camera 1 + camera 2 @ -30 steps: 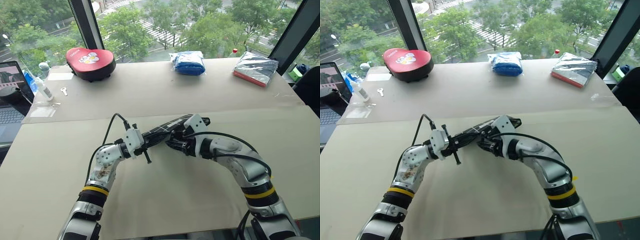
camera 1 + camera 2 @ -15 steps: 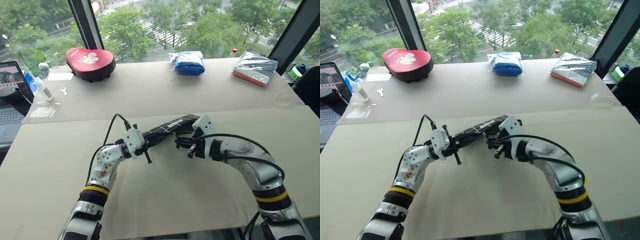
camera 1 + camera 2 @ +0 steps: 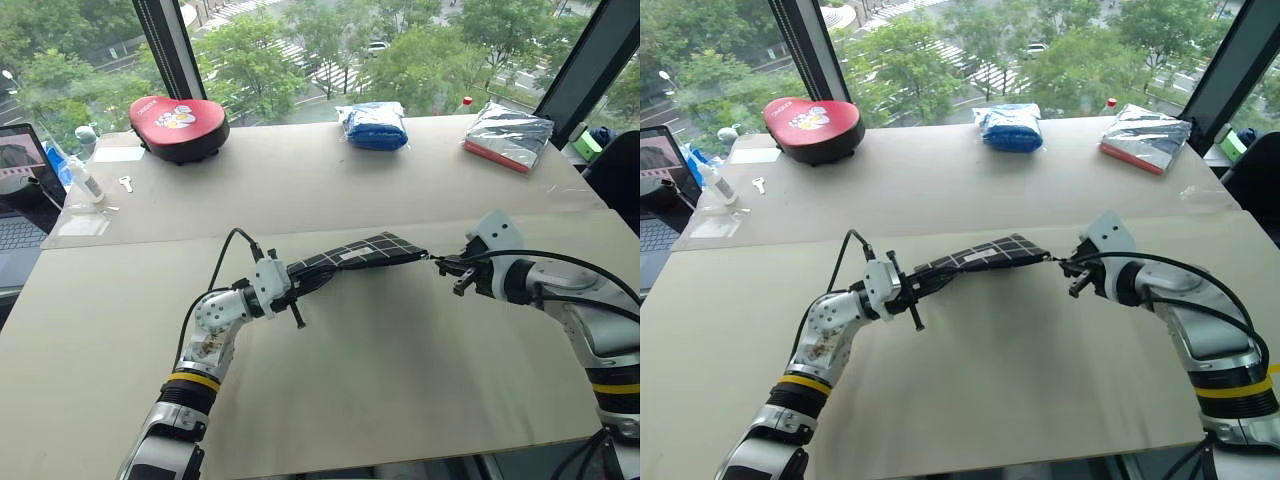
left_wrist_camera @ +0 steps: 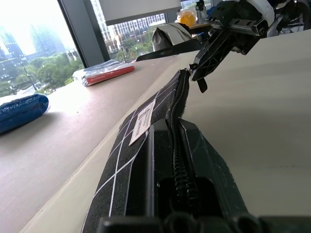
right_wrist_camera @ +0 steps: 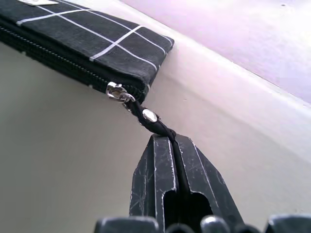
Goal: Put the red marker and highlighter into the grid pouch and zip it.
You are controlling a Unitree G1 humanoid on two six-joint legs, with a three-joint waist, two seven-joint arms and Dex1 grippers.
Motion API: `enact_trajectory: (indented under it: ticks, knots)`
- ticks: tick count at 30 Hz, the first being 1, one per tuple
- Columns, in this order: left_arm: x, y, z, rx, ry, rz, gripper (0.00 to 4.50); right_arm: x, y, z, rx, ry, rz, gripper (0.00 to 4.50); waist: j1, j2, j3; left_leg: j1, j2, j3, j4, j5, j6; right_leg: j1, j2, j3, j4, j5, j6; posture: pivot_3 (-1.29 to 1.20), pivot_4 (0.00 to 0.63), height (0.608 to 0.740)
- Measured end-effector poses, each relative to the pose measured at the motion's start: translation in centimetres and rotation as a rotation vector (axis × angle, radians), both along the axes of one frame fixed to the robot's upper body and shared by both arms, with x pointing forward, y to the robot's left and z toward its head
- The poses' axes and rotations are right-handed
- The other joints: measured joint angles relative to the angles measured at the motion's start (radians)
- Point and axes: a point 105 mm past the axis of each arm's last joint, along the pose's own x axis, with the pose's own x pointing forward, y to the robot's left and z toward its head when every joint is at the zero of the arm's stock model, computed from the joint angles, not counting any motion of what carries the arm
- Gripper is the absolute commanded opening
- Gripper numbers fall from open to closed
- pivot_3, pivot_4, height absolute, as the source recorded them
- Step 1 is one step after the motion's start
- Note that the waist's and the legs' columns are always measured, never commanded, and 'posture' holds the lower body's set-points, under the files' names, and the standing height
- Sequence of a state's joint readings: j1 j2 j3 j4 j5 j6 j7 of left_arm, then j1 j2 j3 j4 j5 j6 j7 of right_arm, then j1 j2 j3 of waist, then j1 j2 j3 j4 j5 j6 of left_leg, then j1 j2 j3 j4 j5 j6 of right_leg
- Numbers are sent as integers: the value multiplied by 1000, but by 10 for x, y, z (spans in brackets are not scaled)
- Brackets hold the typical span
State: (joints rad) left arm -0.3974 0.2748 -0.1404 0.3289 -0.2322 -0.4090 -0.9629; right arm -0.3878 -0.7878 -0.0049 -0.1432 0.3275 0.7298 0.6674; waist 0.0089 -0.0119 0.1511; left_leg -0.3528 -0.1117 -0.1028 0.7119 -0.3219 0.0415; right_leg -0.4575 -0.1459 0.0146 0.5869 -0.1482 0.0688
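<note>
The left pincer (image 3: 283, 283) is clamped on the near end of the grid pouch (image 3: 355, 255), holding it lifted off the bench (image 3: 350, 380), over the middle of its near half. The right pincer (image 5: 171, 145) is closed on the zipper pull strap (image 5: 154, 122), which runs taut from the slider at the pouch's far corner, over toward the right edge of the bench. The zipper teeth look meshed along the whole visible length, so the zipping seems all but done (neither the red marker nor the highlighter is visible, and presumably both are inside).

The main risk, I judge, is over-pulling: the slider looks to be at its stop, so further tension on the strap would drag the pouch out of the left pincer's grip or strain the strap's rivet. If the left pincer lets go first, the pouch would swing from the strap and drop onto the bench. A sideways tug could also twist the pouch.

Farther back, along the far edge, the red heart-shaped case (image 3: 180, 120), the blue packet (image 3: 375, 125) and a silver packet (image 3: 510, 135) lie well apart from all this.
</note>
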Motion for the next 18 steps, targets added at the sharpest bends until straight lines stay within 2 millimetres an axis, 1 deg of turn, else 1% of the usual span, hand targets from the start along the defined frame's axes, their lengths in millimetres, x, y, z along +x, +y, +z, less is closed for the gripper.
enact_trajectory:
  ticks: [2,3,4,5,6,7,8,10,12,13,14,15,17,18]
  knots:
    - [0,0,0,0,1,1,0,1,5,-1,42,-2,3,698,0,0,0,0,0,0,0,0,0,0,0,0,0,0,0,0,150,740]
    - [0,0,0,-1,1,1,0,0,9,0,73,-5,12,1076,0,0,0,0,0,0,0,0,0,0,0,0,0,0,0,0,150,740]
    - [0,0,0,-1,0,1,0,-2,14,1,109,0,34,1352,1,0,0,0,0,0,0,0,0,0,0,0,0,0,0,0,150,740]
    - [0,0,0,-2,0,1,0,-4,19,2,132,2,51,1762,1,0,0,0,0,0,0,0,0,0,0,0,0,0,0,0,150,740]
    - [0,0,0,-2,0,0,0,-7,25,4,162,8,76,2053,1,0,0,0,0,0,0,0,0,0,0,0,0,0,0,0,150,740]
    - [0,0,0,-2,0,0,0,-9,27,4,170,15,86,2432,2,0,0,0,0,0,0,0,0,0,0,0,0,0,0,0,150,740]
    - [0,0,0,-2,0,-1,0,-11,28,4,183,24,94,2691,2,0,0,0,0,0,0,0,0,0,0,0,0,0,0,0,150,740]
    - [0,-1,0,1,0,-9,0,-18,31,1,225,69,118,3353,4,0,0,0,0,-1,0,0,0,0,0,0,0,0,0,0,150,740]
    - [-1,-2,0,6,-3,-23,0,-33,32,-1,282,136,175,3353,8,0,0,0,0,-1,0,0,0,0,0,0,-1,0,0,0,150,740]
    - [-2,-3,1,10,-5,-35,0,-42,28,0,294,161,199,3353,10,0,0,-1,0,-1,0,0,1,0,0,-1,0,0,0,0,150,740]
    - [-3,-4,1,17,-7,-49,0,-53,20,2,288,185,218,3353,14,0,0,-1,-1,-1,0,-1,1,0,0,-1,-1,0,0,0,150,740]
    - [-4,-4,0,25,-7,-58,0,-60,11,5,278,192,219,3353,15,0,0,-1,-1,-1,0,-1,2,1,0,-1,-1,0,0,0,150,740]
    - [-4,-4,-1,42,-8,-79,0,-68,-10,16,257,176,191,3353,14,0,0,-1,-1,0,0,-1,3,1,0,-1,-2,1,1,0,150,740]
    - [-5,-5,-1,47,-8,-91,0,-72,-18,20,254,167,183,3353,13,0,0,0,0,1,0,-2,3,1,0,-1,-3,1,1,0,150,740]
